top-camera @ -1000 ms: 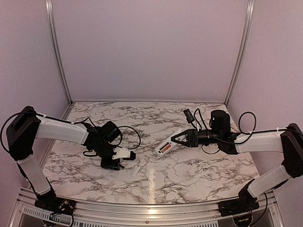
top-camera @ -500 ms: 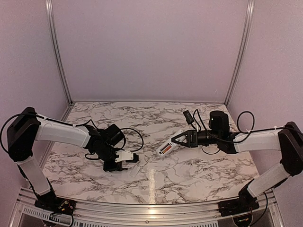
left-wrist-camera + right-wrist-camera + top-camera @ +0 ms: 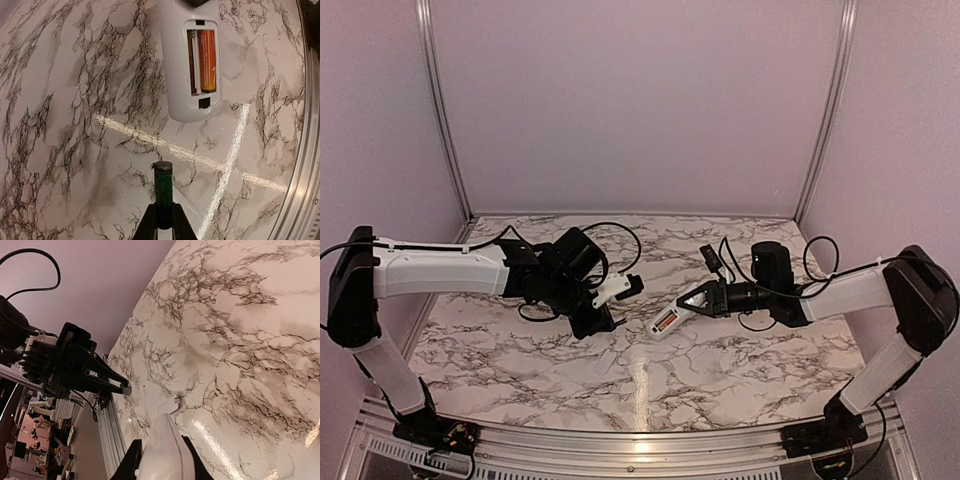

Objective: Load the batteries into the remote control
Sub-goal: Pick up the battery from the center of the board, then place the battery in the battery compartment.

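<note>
We see the remote control [image 3: 192,60] cut off by the top edge of the left wrist view, and we cannot tell whether its shadowed left slot is filled. The left hand [image 3: 162,215] hides the lower end of its battery [image 3: 162,185]. The right wrist view crops the remote control at its bottom edge.

White marble-pattern surface [image 3: 720,370], dark grey veins, glossy. Plain pale lilac back wall [image 3: 640,100], with matching side walls [image 3: 370,120]. Aluminium posts [image 3: 440,110] stand at both back corners. Metal rail [image 3: 620,445] runs along the near edge. Light glare shows as a pale streak [image 3: 638,385] front centre; the left wrist view has two crossing. Past the surface edge in the right wrist view, dim clutter [image 3: 35,440], blurred.
</note>
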Action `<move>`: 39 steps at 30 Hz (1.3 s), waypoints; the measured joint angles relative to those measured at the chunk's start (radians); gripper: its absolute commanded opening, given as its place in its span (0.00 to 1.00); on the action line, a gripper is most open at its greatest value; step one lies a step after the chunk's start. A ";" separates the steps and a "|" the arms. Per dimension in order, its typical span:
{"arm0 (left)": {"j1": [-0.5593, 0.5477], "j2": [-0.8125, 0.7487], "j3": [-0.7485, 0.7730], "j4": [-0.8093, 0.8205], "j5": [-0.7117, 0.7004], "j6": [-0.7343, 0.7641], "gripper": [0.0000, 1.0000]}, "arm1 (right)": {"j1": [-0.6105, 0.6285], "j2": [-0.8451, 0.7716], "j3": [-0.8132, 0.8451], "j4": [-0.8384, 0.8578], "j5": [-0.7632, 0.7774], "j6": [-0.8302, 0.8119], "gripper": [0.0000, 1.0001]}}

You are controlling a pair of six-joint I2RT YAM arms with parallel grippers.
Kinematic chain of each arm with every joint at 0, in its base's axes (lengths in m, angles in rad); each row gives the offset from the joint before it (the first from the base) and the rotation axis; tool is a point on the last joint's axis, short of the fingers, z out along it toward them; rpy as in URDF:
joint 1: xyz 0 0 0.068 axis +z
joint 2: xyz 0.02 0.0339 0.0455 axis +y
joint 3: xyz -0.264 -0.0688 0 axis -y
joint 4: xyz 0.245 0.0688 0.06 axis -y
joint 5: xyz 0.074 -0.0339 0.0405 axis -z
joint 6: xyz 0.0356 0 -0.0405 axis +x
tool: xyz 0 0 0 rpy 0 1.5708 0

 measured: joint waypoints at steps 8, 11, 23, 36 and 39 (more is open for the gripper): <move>-0.050 0.001 0.158 -0.002 0.034 -0.218 0.00 | 0.043 0.063 0.028 0.035 0.036 0.091 0.00; -0.057 0.017 0.177 -0.010 0.058 -0.261 0.00 | 0.057 0.079 0.028 0.052 0.048 0.123 0.00; -0.076 0.112 0.195 -0.060 0.079 -0.337 0.00 | 0.074 0.104 0.028 0.154 0.061 0.226 0.00; -0.081 0.149 0.253 -0.098 0.029 -0.362 0.00 | 0.085 0.105 0.028 0.180 0.067 0.234 0.00; -0.084 0.164 0.271 -0.113 0.009 -0.364 0.00 | 0.085 0.108 0.028 0.180 0.078 0.234 0.00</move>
